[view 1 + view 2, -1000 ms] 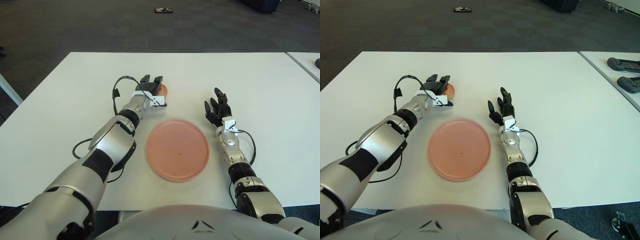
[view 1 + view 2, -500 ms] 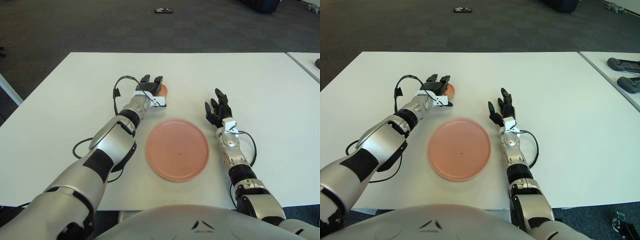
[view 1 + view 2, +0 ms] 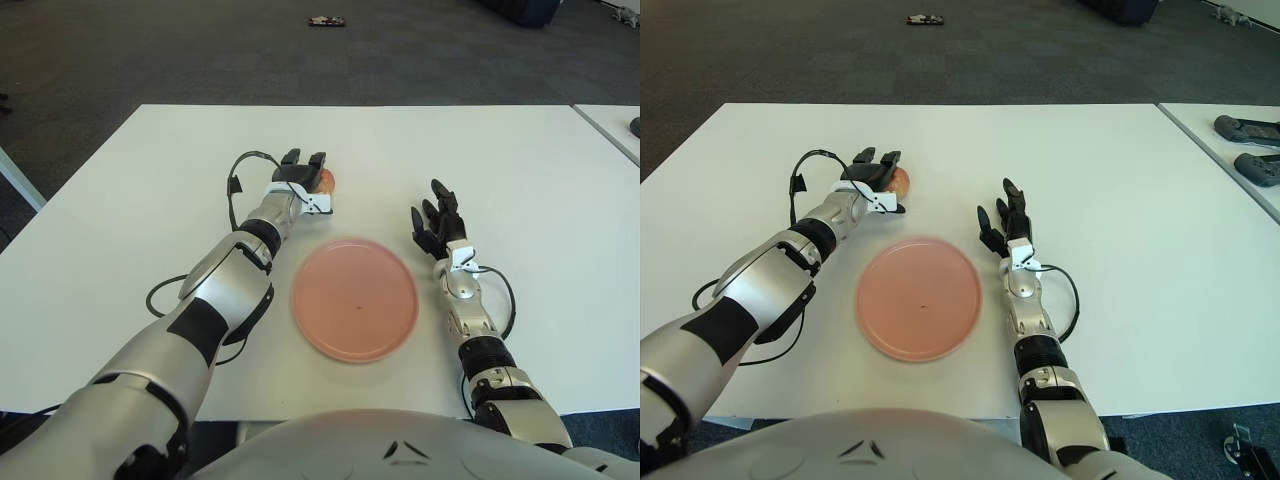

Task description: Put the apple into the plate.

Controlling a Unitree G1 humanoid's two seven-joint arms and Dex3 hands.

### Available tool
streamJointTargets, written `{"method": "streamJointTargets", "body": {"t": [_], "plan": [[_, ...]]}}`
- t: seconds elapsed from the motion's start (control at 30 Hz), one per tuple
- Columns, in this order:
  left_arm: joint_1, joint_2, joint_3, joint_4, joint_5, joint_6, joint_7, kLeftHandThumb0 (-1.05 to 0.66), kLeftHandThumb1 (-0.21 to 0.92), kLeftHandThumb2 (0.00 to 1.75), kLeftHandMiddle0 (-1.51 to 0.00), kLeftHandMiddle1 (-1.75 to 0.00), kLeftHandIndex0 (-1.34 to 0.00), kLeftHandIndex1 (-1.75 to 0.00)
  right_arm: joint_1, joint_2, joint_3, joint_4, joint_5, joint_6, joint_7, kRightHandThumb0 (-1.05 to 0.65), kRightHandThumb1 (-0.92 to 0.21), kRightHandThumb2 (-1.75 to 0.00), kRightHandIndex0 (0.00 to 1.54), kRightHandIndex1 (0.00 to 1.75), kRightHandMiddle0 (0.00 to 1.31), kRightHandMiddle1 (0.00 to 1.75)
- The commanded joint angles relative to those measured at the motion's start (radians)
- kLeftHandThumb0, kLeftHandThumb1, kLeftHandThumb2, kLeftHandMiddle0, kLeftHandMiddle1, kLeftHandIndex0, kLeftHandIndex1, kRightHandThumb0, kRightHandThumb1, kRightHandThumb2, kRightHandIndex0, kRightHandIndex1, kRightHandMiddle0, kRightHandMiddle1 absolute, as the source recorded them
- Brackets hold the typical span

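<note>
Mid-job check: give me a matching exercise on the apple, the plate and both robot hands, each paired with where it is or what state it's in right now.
Column 1:
1. apple
2. plate
3. left robot hand
4. right robot hand

Column 2:
A. empty, on the table between the two arms
B. beyond the plate, on the robot's left, at the left hand's fingers
C. fingers spread, holding nothing, right of the plate
D. reached out over the table to the apple

Pairs: 1-B, 2-A, 3-D, 4-C
</note>
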Motion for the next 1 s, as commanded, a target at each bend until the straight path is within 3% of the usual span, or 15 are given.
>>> {"method": "streamJointTargets", "body": {"t": [0.0,0.27,0.77,0.8,0.87,0.93,0.97], "plan": [[0.037,-0.012,-0.015,0.018,0.015,0.008,-0.029,-1.05,0.92,0.22,-0.04,-0.02,0.00,-0.37,0.056,0.009,0.004,0.037,0.000,0.074,0.008,-0.54,-0.90,-0.58,0.21,0.01,0.00,0.37],[0.045,-0.015,-0.025,0.020,0.021,0.011,-0.025,-1.03,0.92,0.23,-0.10,-0.04,0.00,-0.51,0.064,0.011,0.009,0.027,-0.005,0.073,-0.001,-0.53,-0.89,-0.58,0.22,0.01,0.00,0.39],[0.065,-0.014,-0.046,0.021,0.034,0.001,0.027,-0.78,0.90,0.19,-0.31,-0.17,0.00,-0.86,0.076,0.014,0.006,0.009,-0.001,0.074,-0.004,-0.52,-0.88,-0.61,0.25,0.02,0.00,0.43],[0.068,-0.012,-0.051,0.020,0.039,-0.002,0.040,-0.76,0.88,0.20,-0.34,-0.30,-0.01,-0.95,0.077,0.015,0.005,0.007,0.001,0.074,-0.004,-0.52,-0.88,-0.61,0.25,0.02,0.00,0.43],[0.071,-0.010,-0.055,0.020,0.044,-0.006,0.052,-0.71,0.77,0.38,-0.32,-0.77,-0.02,-1.22,0.078,0.016,0.003,0.006,0.003,0.074,-0.003,-0.52,-0.89,-0.61,0.25,0.02,0.00,0.43],[0.077,-0.007,-0.054,0.021,0.044,-0.011,0.060,-0.70,0.71,0.50,-0.31,-0.94,-0.02,-1.31,0.081,0.016,0.003,0.003,0.003,0.072,-0.004,-0.51,-0.89,-0.62,0.25,0.02,0.00,0.44],[0.082,-0.004,-0.053,0.021,0.044,-0.015,0.066,-0.66,0.66,0.57,-0.34,-1.08,-0.10,-1.42,0.082,0.017,0.002,0.002,0.003,0.071,-0.005,-0.51,-0.89,-0.62,0.26,0.03,0.00,0.44]]}}
